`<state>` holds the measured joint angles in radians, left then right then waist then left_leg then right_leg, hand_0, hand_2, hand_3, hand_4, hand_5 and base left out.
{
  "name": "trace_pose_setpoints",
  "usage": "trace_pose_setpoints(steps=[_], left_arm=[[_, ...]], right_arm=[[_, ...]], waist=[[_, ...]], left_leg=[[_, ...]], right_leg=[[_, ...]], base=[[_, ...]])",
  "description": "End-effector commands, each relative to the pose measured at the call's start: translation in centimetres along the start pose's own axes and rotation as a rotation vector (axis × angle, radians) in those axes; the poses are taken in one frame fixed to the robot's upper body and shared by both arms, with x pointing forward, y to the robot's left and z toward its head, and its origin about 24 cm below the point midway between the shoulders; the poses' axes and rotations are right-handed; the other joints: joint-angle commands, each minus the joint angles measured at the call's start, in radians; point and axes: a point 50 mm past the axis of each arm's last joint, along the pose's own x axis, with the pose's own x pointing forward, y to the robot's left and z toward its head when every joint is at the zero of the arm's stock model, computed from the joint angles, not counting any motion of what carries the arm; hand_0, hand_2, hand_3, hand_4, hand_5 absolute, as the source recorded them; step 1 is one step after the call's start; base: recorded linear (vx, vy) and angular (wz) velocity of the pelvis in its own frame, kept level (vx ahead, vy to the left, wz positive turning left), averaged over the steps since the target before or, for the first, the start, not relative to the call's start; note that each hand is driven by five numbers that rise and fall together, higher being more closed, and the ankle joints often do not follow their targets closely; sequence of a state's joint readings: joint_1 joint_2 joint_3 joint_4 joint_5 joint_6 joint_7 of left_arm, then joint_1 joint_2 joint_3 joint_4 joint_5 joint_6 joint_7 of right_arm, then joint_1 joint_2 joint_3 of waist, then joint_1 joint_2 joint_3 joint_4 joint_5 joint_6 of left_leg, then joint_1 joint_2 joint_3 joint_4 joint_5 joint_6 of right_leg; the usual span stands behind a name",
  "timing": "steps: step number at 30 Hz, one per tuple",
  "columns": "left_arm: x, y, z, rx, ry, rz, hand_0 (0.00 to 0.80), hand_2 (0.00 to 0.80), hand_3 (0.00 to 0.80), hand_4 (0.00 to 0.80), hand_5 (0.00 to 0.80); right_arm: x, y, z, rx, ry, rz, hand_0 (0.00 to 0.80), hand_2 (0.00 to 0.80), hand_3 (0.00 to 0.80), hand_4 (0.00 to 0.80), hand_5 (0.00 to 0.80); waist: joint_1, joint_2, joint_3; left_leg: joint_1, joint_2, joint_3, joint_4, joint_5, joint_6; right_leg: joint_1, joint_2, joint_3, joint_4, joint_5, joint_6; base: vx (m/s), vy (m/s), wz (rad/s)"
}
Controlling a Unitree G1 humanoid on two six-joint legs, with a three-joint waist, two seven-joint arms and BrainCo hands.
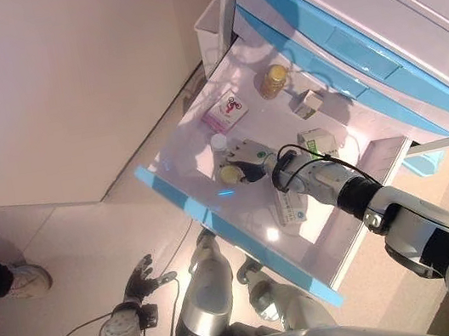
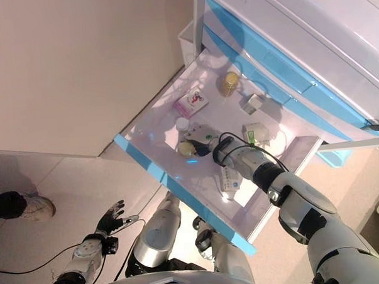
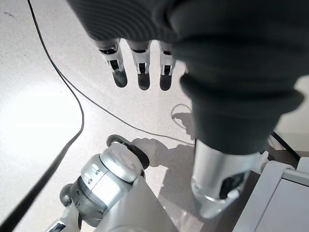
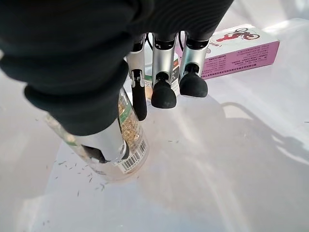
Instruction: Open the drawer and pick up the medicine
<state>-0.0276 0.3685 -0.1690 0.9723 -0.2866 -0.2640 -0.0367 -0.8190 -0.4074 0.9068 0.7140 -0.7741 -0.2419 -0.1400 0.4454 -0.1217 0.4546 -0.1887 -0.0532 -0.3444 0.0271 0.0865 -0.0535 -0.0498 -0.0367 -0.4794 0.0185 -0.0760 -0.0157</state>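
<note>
The white drawer with a blue front stands pulled open. My right hand reaches into it. Its thumb and one finger pinch a small clear medicine bottle with a label and a pale cap, seen in the left eye view near the drawer's front. Its other fingers stretch past the bottle towards a pink box. My left hand hangs low over the floor, fingers spread and empty; it also shows in the left wrist view.
Also in the drawer: the pink box, an amber bottle, a small white box, a white-and-green box, a white-capped bottle and a flat pack. Closed blue drawers sit above. A person's shoe is on the floor.
</note>
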Motion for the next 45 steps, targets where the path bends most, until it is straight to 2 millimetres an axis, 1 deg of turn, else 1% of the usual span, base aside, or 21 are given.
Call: trace_pose_setpoints(steps=[1, 2, 3, 12, 16, 17, 18, 19, 20, 24, 29, 33, 38, 39, 40, 45], left_arm=[[-0.6, 1.0, -0.7, 0.008, 0.011, 0.018, 0.000, 0.000, 0.000, 0.000, 0.000], [-0.6, 0.9, -0.8, 0.010, 0.011, 0.019, 0.000, 0.000, 0.000, 0.000, 0.000], [-0.6, 1.0, -0.8, 0.015, 0.010, 0.018, 0.000, 0.000, 0.000, 0.000, 0.000], [-0.6, 0.8, -0.7, 0.012, 0.009, 0.019, 0.000, 0.000, 0.000, 0.000, 0.000], [-0.6, 0.8, -0.8, 0.008, 0.012, 0.020, 0.000, 0.000, 0.000, 0.000, 0.000], [-0.6, 0.7, -0.8, 0.006, 0.013, 0.020, 0.000, 0.000, 0.000, 0.000, 0.000], [-0.6, 0.7, -0.8, 0.007, 0.012, 0.019, 0.000, 0.000, 0.000, 0.000, 0.000], [-0.7, 0.7, -0.8, 0.007, 0.012, 0.019, 0.000, 0.000, 0.000, 0.000, 0.000], [-0.7, 0.7, -0.8, 0.006, 0.012, 0.019, 0.000, 0.000, 0.000, 0.000, 0.000], [-0.6, 0.8, -0.8, 0.004, 0.013, 0.023, 0.000, 0.000, 0.000, 0.000, 0.000], [-0.6, 1.0, -0.6, 0.007, 0.011, 0.022, 0.000, 0.000, 0.000, 0.000, 0.000], [-0.6, 1.1, -0.5, 0.014, 0.009, 0.019, 0.000, 0.000, 0.000, 0.000, 0.000], [-0.5, 1.3, -0.4, 0.025, 0.009, 0.016, 0.000, 0.000, 0.000, 0.000, 0.000], [-0.5, 1.3, -0.4, 0.025, 0.010, 0.017, 0.000, 0.000, 0.000, 0.000, 0.000], [-0.5, 1.2, -0.5, 0.021, 0.012, 0.018, 0.000, 0.000, 0.000, 0.000, 0.000], [-0.5, 0.9, -0.6, 0.017, 0.014, 0.014, 0.000, 0.000, 0.000, 0.000, 0.000]], right_arm=[[0.6, -1.8, 0.6, 0.034, -0.019, -0.099, 0.800, 0.800, 0.800, 0.800, 0.800], [0.5, -1.8, 0.5, 0.040, -0.015, -0.105, 0.800, 0.800, 0.800, 0.800, 0.800], [0.5, -2.0, 0.4, 0.046, -0.009, -0.112, 0.800, 0.800, 0.800, 0.800, 0.800], [0.2, -2.7, -0.2, 0.074, 0.029, -0.172, 0.800, 0.800, 0.800, 0.800, 0.800], [-0.1, -2.6, -0.8, 0.066, 0.046, -0.164, 0.800, 0.800, 0.800, 0.800, 0.800], [-0.2, -2.5, -0.9, 0.062, 0.055, -0.152, 0.784, 0.784, 0.784, 0.784, 0.784], [-0.2, -2.4, -1.1, 0.060, 0.062, -0.137, 0.502, 0.502, 0.502, 0.502, 0.502], [-0.2, -2.4, -1.2, 0.054, 0.069, -0.122, 0.056, 0.056, 0.056, 0.056, 0.056], [-0.3, -2.3, -1.2, 0.050, 0.069, -0.111, 0.000, 0.000, 0.000, 0.000, 0.000], [-0.1, -1.9, -0.8, 0.042, 0.042, -0.065, 0.000, 0.000, 0.000, 0.000, 0.000], [0.2, -1.4, 0.5, 0.008, -0.045, 0.036, 0.000, 0.000, 0.000, 0.000, 0.000], [0.4, -1.2, 1.2, 0.002, -0.088, 0.061, 0.000, 0.000, 0.000, 0.000, 0.000], [0.7, -1.6, 2.0, 0.012, -0.133, 0.037, 0.000, 0.000, 0.000, 0.000, 0.000], [0.8, -1.8, 2.1, 0.019, -0.141, 0.026, 0.000, 0.000, 0.000, 0.000, 0.000], [0.8, -1.8, 2.3, 0.019, -0.152, 0.018, 0.000, 0.000, 0.000, 0.000, 0.000], [0.8, -2.3, 2.8, 0.028, -0.184, -0.029, 0.000, 0.000, 0.000, 0.000, 0.000]], waist=[[0.003, -0.003, 0.001], [0.002, -0.004, 0.000], [0.001, 0.002, 0.002], [-0.015, 0.001, -0.005], [-0.020, 0.004, -0.008], [-0.020, 0.005, -0.007], [-0.020, 0.006, -0.007], [-0.020, 0.006, -0.007], [-0.020, 0.007, -0.006], [-0.017, 0.007, -0.005], [-0.009, 0.005, -0.003], [0.000, 0.002, -0.003], [0.011, -0.004, -0.004], [0.013, -0.005, -0.004], [0.010, -0.011, -0.008], [0.010, -0.008, -0.010]], left_leg=[[0.000, -0.054, 0.015, -0.076, -0.049, 0.046], [0.001, -0.054, 0.015, -0.076, -0.049, 0.046], [-0.012, -0.061, 0.014, -0.065, -0.029, 0.051], [-0.002, -0.056, 0.025, -0.067, -0.032, 0.051], [0.001, -0.056, 0.029, -0.065, -0.034, 0.051], [0.003, -0.056, 0.029, -0.065, -0.035, 0.051], [0.003, -0.057, 0.029, -0.065, -0.035, 0.051], [0.004, -0.057, 0.029, -0.065, -0.035, 0.051], [0.005, -0.057, 0.029, -0.066, -0.035, 0.052], [0.006, -0.058, 0.026, -0.068, -0.034, 0.052], [0.007, -0.058, 0.020, -0.071, -0.030, 0.052], [0.005, -0.059, 0.014, -0.072, -0.029, 0.052], [0.000, -0.061, 0.007, -0.074, -0.026, 0.051], [0.001, -0.060, 0.007, -0.076, -0.027, 0.049], [0.013, -0.054, 0.007, -0.087, -0.047, 0.045], [0.012, -0.056, 0.005, -0.087, -0.044, 0.045]], right_leg=[[0.011, -0.009, 0.030, 0.078, -0.021, 0.073], [0.011, -0.009, 0.032, 0.078, -0.021, 0.074], [0.004, -0.014, 0.018, 0.076, 0.002, 0.072], [0.005, -0.015, 0.034, 0.074, 0.006, 0.075], [0.006, -0.016, 0.040, 0.074, 0.006, 0.075], [0.007, -0.016, 0.040, 0.074, 0.006, 0.075], [0.007, -0.016, 0.041, 0.074, 0.006, 0.074], [0.008, -0.016, 0.041, 0.074, 0.006, 0.074], [0.008, -0.016, 0.041, 0.074, 0.005, 0.073], [0.009, -0.015, 0.042, 0.074, 0.005, 0.072], [0.012, -0.014, 0.038, 0.073, 0.003, 0.071], [0.012, -0.014, 0.032, 0.073, 0.002, 0.070], [0.013, -0.013, 0.021, 0.070, 0.002, 0.071], [0.014, -0.013, 0.022, 0.070, 0.001, 0.071], [0.020, -0.008, 0.036, 0.069, -0.020, 0.073], [0.019, -0.010, 0.034, 0.068, -0.018, 0.074]], base=[[0.000, 0.000, 0.00], [-0.071, 0.064, 0.02], [-0.070, 0.063, 0.02], [-0.008, 0.007, 0.00], [0.000, 0.000, 0.00], [0.000, 0.000, 0.00], [0.000, 0.000, 0.00], [0.000, 0.000, 0.00], [0.000, 0.000, 0.00], [0.000, 0.000, 0.00], [0.000, 0.000, 0.00], [0.000, 0.000, 0.00], [0.001, -0.006, 0.02], [0.076, -0.064, 0.02], [0.076, -0.061, -0.01], [0.015, -0.007, 0.00]])
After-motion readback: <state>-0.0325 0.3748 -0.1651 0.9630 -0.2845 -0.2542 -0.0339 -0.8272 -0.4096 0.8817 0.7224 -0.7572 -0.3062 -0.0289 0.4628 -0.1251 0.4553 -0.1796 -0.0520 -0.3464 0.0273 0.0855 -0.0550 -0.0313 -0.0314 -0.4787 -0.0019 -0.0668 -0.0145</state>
